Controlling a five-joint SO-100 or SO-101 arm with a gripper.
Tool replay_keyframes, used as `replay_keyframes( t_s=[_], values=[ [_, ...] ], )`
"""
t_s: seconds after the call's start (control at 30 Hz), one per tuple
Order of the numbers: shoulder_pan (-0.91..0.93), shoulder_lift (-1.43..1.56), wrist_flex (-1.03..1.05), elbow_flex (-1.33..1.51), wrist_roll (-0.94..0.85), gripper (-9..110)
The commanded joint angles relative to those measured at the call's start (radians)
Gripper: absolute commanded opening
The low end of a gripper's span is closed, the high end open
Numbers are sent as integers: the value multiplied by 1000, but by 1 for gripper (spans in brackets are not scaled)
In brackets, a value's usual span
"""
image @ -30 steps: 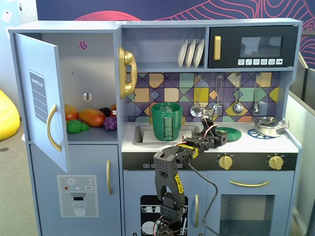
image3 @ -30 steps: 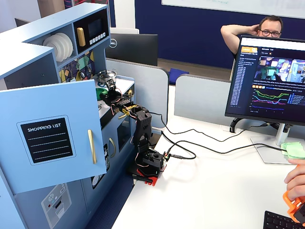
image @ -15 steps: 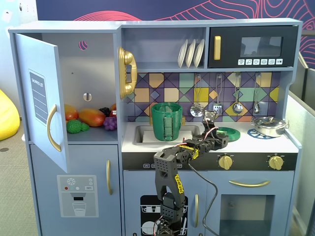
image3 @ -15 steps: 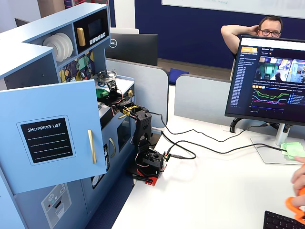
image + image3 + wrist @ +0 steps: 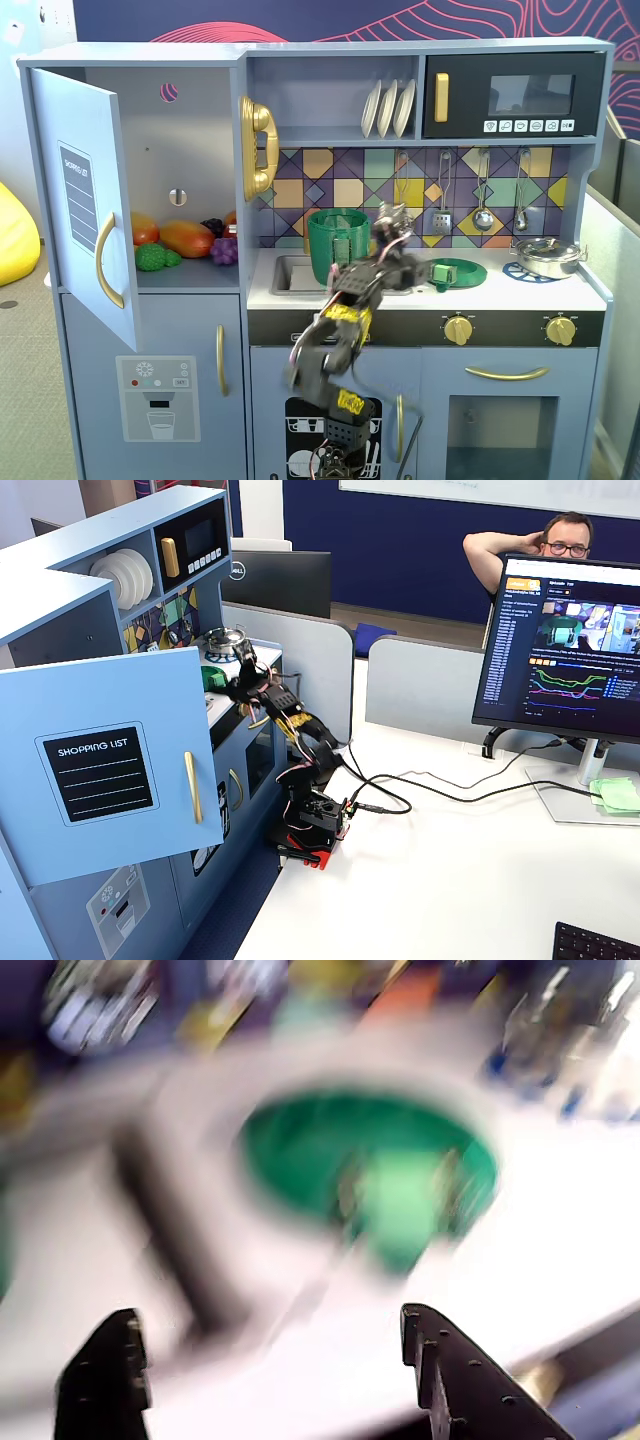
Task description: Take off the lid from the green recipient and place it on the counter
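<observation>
The green recipient stands uncovered at the left of the white counter, in the sink. The lid lies flat on the counter to its right, knob up. In the blurred wrist view the lid lies ahead of the open jaws. My gripper is blurred by motion and hovers above the counter between pot and lid. In the wrist view the gripper is open and empty, with only white counter between the two black fingers. In the side fixed view the lid shows just behind the arm.
A silver metal pan sits on the right burner. The sink is recessed beneath the pot. Utensils hang on the tiled back wall. The fridge door stands open at the left. Knobs line the counter's front.
</observation>
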Motion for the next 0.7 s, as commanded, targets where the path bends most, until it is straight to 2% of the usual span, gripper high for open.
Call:
replay_keyframes(
  t_s=[0.0,0.13,0.33,0.67],
  values=[
    [-94,236,202,138,-43,21],
    [-201,350,425,247,25,19],
    [-347,449,586,419,86,11],
    [-446,598,600,816,135,5]
  ],
)
